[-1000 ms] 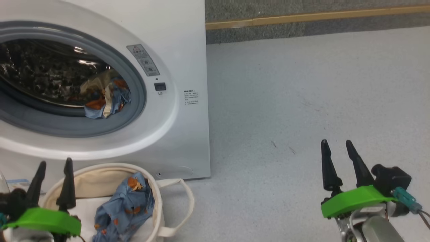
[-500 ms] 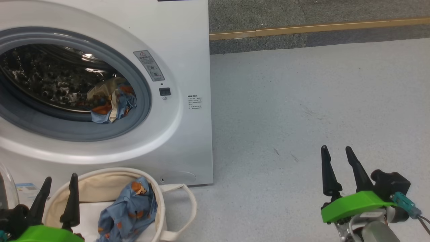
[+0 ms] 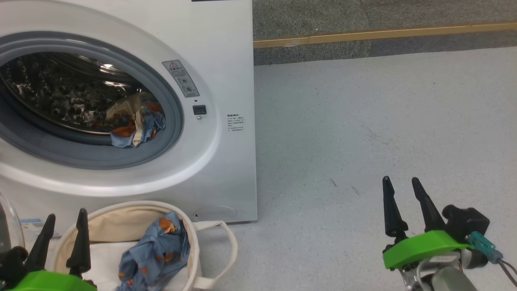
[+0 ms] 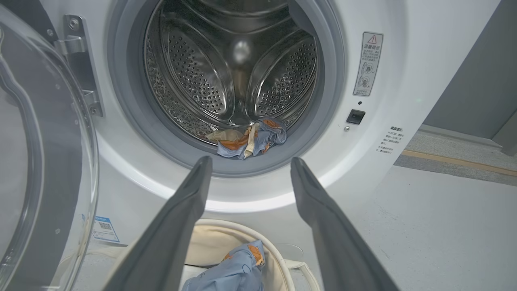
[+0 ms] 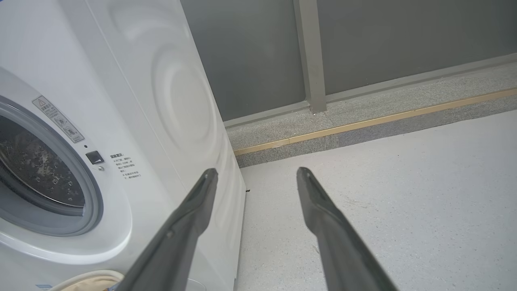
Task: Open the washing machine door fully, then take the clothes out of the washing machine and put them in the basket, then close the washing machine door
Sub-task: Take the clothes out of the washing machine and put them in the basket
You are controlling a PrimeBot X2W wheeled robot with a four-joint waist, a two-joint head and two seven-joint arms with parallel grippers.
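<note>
The white washing machine [image 3: 218, 60] stands with its round grey-rimmed opening uncovered. Its door [image 4: 36, 161] is swung wide at the left, glass dome toward me. Clothes [image 3: 135, 121], blue, orange and cream, lie at the drum's front lip [image 4: 246, 139]. Below stands the cream basket [image 3: 121, 222] with one blue printed garment [image 3: 155, 250] inside [image 4: 230, 273]. My left gripper [image 3: 64, 216] is open and empty above the basket's left rim, pointing at the drum [image 4: 246, 161]. My right gripper [image 3: 400, 182] hangs open and empty over the floor to the machine's right [image 5: 256, 171].
Grey speckled floor [image 3: 363, 121] spreads to the right of the washer. A raised grey kerb with a yellow strip [image 3: 383, 32] runs along the back. The basket's looped handle [image 3: 226, 242] lies on the floor beside it.
The head camera has tilted, so the whole picture has shifted down and right. My left gripper sits lower in the picture than a second ago. The clothes have not moved.
</note>
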